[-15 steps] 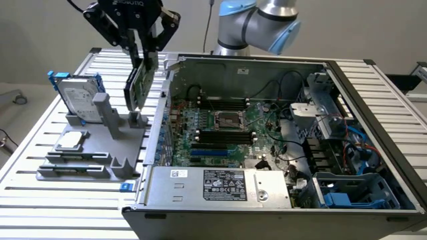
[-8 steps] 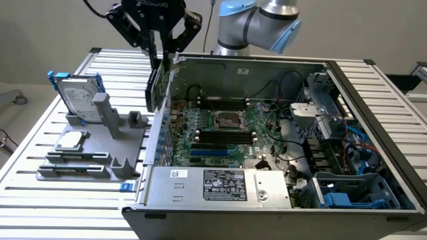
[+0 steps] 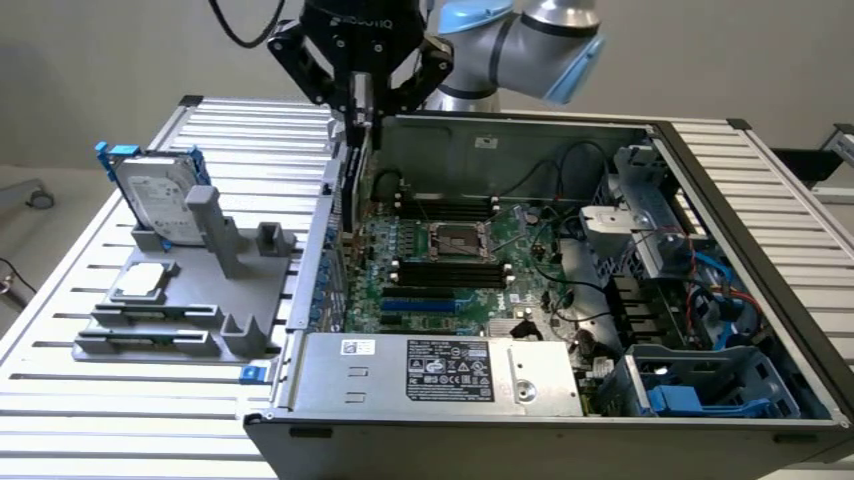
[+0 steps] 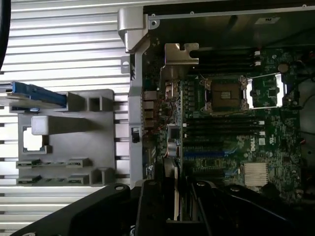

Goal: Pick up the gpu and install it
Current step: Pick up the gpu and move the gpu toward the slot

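My gripper [image 3: 358,112] hangs over the rear wall of the open computer case [image 3: 534,130], at the exterior view's left of the motherboard [image 3: 454,260]. It is shut on the gpu [image 3: 352,180], a thin card held edge-on that reaches down along that wall. The wrist view shows the gpu [image 4: 173,196] as a narrow pale strip between my dark fingers [image 4: 150,201], above the motherboard [image 4: 231,123] near the blue expansion slot [image 4: 206,154]. The card's lower edge is in view just inside the case wall.
A grey parts fixture [image 3: 187,290] stands on the slatted table beside the case, holding a silver hard drive with blue frame [image 3: 154,195] and a square processor chip [image 3: 144,282]. A power supply [image 3: 441,370] fills the case's near side. Cables and drive cages crowd the exterior view's right.
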Robot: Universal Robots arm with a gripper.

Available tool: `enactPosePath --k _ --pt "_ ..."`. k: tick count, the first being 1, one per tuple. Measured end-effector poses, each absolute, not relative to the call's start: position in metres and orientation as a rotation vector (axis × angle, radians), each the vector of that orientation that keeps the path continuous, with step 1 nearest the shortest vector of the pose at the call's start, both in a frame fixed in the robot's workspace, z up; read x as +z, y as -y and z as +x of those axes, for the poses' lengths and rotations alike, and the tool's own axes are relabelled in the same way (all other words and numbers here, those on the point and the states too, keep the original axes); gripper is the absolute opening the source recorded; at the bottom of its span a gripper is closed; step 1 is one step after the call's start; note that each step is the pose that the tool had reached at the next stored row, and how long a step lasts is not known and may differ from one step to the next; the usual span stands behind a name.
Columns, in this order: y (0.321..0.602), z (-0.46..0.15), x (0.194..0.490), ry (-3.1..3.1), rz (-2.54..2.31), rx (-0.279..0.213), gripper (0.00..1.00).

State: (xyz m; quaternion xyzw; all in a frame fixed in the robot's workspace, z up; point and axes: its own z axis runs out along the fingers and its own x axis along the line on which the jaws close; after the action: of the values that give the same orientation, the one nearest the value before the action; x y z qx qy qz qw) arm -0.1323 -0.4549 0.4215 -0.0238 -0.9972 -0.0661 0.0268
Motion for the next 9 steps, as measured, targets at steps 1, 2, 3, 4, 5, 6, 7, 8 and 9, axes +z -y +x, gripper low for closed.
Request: enactPosePath --k 1,2,3,4,5,6,7,8,9 --pt "0.455 -0.128 0.42 3.08 -0.073 -0.204 0.27" --pt "0.455 -0.123 0.418 3.08 -0.073 -0.203 0.27" --pt "0.455 -0.119 0.416 3.08 -0.073 -0.203 0.27" --pt "0.455 -0.114 0.414 3.08 -0.074 -0.202 0.27" --pt "0.455 -0.11 0.413 3.081 -0.073 -0.201 0.27" --pt "0.455 -0.105 0.411 3.081 -0.073 -0.2 0.27" --pt "0.454 -0.101 0.409 3.081 -0.074 -0.199 0.27" --pt "0.454 -0.096 0.407 3.081 -0.074 -0.198 0.27" --pt "0.453 -0.092 0.405 3.081 -0.074 -0.197 0.27"
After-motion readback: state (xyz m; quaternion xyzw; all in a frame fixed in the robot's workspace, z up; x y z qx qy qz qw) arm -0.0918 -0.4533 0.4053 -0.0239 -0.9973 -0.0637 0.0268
